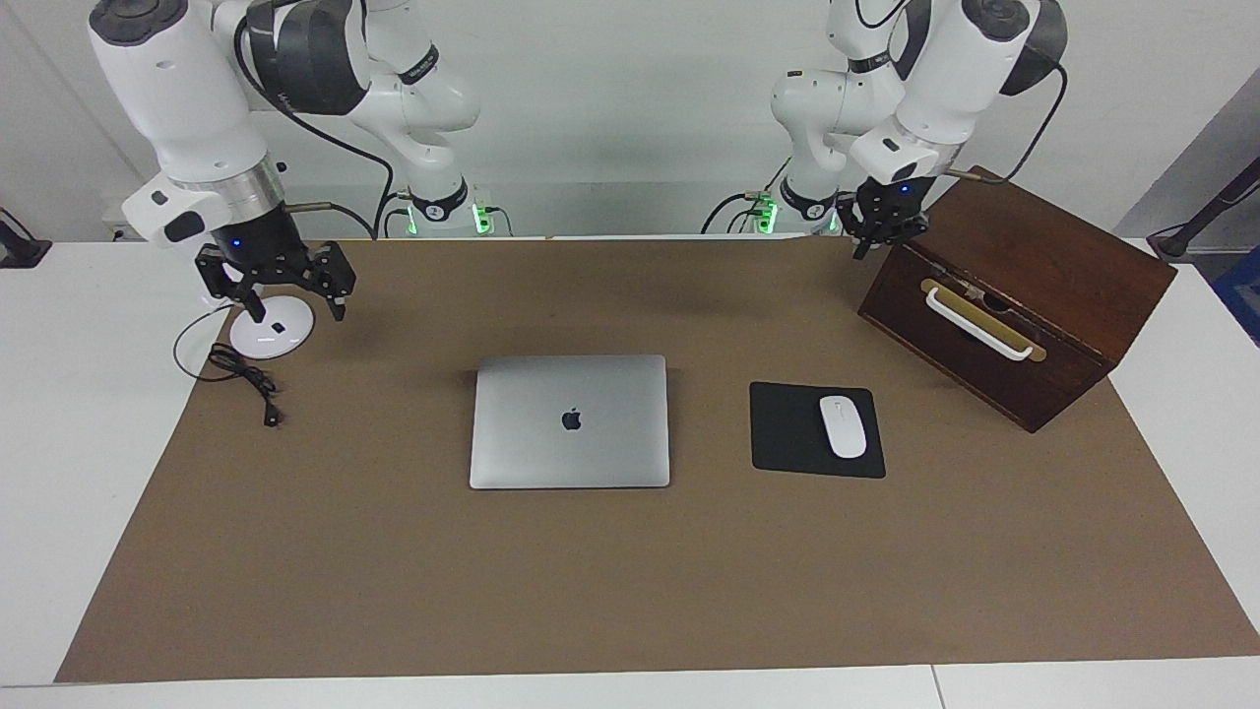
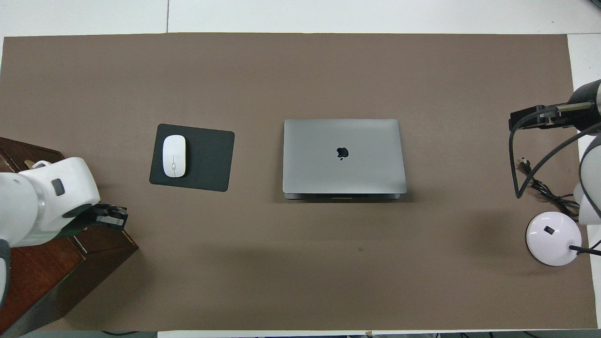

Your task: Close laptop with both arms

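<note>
Brown mat [image 1: 394, 591] bore laptop [image 1: 570, 421] shut flat, task apparently done. Right gripper [image 1: 274, 290], jaws apart, at its ten o'clock over lamp base [image 1: 268, 335]; left gripper [image 1: 883, 225], fingertips together, at two o'clock by wooden box [image 1: 1024, 286].

Dark apple logo showing at the centre of the laptop [image 1: 570, 421] lid, no readable text anywhere
</note>
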